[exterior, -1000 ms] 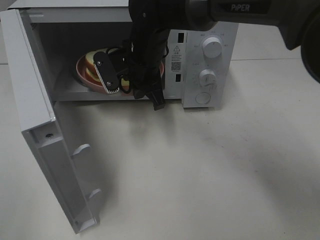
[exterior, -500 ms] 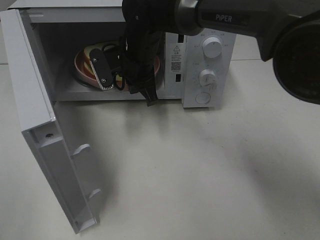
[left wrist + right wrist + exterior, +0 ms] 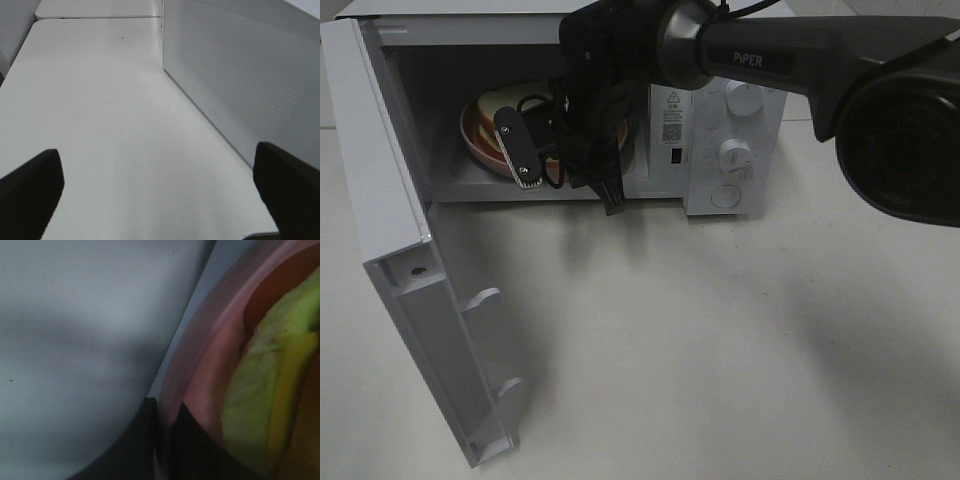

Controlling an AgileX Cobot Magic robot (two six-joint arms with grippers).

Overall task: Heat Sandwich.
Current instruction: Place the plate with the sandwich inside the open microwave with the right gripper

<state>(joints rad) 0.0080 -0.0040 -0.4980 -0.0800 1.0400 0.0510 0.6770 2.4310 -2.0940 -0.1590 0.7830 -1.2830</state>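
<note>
A white desk [image 3: 720,330] fills the exterior view. A boxy white microwave oven [image 3: 705,110] stands at its far edge, left of the middle. Its two round knobs are on the right of its front. Its white door [image 3: 430,330] is swung fully open and reaches toward the desk's near left corner. A dark arm [image 3: 770,60] lettered PIPER, the right one, comes in from the desk's right side, crosses the top of the oven's front and bends down into the open cavity. In the middle of that cavity sits a round salmon-pink plate [image 3: 472,140], and the pale cream and yellow sandwich [image 3: 498,103] lies on it, so the sandwich is inside the oven. Whether the plate rests flat on the cavity floor cannot be told. The right gripper [image 3: 166,420] has its two dark fingers pinched together on the plate's rim, with the sandwich just beside them. The left gripper [image 3: 160,185] holds nothing. Its jaws stand spread wide above bare desk, near a white panel with fine perforations [image 3: 240,75] that stands upright on the desk.
</note>
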